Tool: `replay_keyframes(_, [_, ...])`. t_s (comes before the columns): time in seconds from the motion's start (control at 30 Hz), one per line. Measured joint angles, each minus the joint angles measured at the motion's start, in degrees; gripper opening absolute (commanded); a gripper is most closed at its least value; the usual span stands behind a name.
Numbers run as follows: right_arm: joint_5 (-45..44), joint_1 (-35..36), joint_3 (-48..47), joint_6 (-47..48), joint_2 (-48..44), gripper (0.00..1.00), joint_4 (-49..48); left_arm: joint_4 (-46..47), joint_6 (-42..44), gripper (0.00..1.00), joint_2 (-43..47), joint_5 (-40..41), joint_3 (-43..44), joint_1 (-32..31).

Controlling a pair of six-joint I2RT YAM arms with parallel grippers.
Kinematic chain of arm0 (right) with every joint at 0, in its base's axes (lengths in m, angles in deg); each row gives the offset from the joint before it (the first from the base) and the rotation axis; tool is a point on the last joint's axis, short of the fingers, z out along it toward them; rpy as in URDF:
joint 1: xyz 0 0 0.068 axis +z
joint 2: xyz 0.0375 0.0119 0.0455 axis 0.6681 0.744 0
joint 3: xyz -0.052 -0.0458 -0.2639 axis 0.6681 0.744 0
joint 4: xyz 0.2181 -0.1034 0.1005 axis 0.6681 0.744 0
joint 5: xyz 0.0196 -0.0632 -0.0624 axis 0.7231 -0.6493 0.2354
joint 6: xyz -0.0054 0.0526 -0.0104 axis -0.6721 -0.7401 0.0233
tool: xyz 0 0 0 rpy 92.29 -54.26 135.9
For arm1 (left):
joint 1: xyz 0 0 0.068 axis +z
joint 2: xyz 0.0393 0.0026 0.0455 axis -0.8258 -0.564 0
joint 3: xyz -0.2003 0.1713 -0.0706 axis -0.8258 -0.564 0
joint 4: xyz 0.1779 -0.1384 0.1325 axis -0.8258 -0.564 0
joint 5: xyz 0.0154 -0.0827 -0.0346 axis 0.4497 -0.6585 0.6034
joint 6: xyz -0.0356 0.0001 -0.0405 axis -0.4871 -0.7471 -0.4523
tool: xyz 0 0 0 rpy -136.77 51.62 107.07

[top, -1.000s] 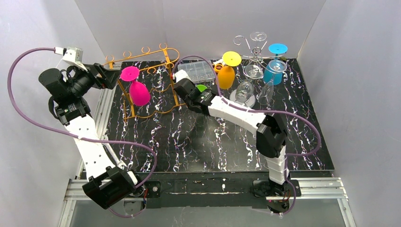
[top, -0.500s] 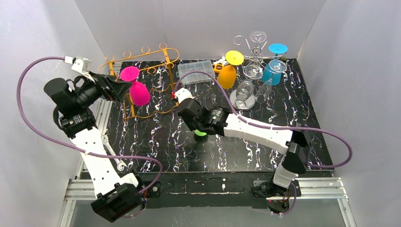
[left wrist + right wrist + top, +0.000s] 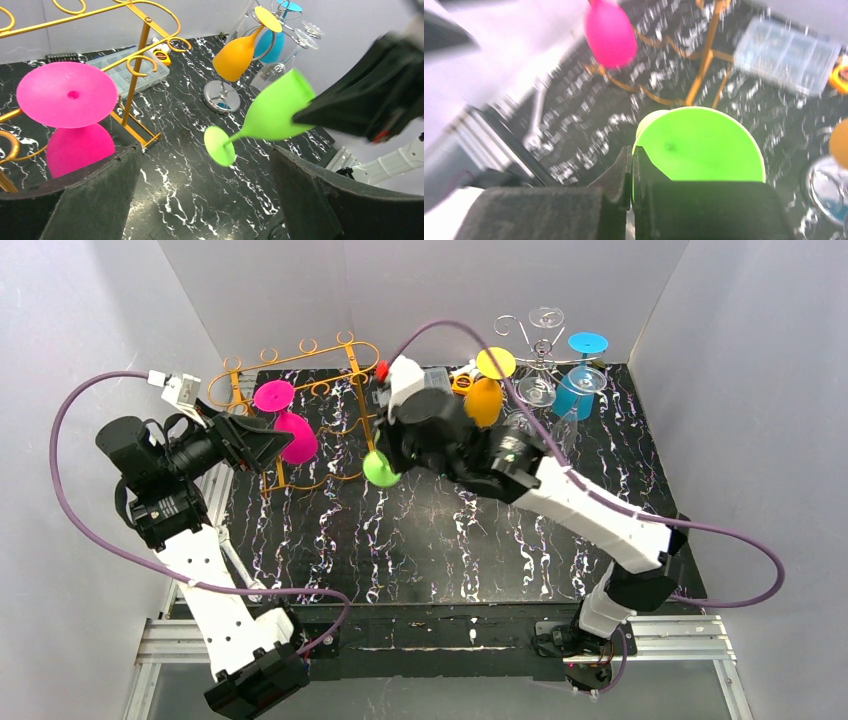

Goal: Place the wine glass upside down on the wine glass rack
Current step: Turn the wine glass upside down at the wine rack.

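Shows left claw [image 3: 268,443] released, empty, near pink glass [image 3: 66,93] hanging on rack [image 3: 138,60]. Grips green glass [image 3: 272,117] by rim in clenched right claw [image 3: 632,165], aloft above counter [image 3: 450,550], tilted, foot pointing toward rack's right end.

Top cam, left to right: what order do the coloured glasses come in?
pink glass → green glass → orange glass → blue glass
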Motion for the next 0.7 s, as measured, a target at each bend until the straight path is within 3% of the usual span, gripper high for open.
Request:
replay_keyframes(0.2, [2.29,0.00,-10.24,1.02,-2.70,0.01,-4.24,-0.81,-1.91,0.98,0.46,-0.27,0.89,-0.51])
replay_keyframes(0.53, [9.99,0.00,-6.63,-0.28,-4.13,0.01,-14.29,-4.49,-1.02,0.98,0.50,0.60,0.89,-8.64])
replay_keyframes(0.7, [13.00,0.00,-5.91,-1.51,-4.13,0.01,-17.84,-9.25,3.02,0.92,0.22,4.25,0.99,-13.05])
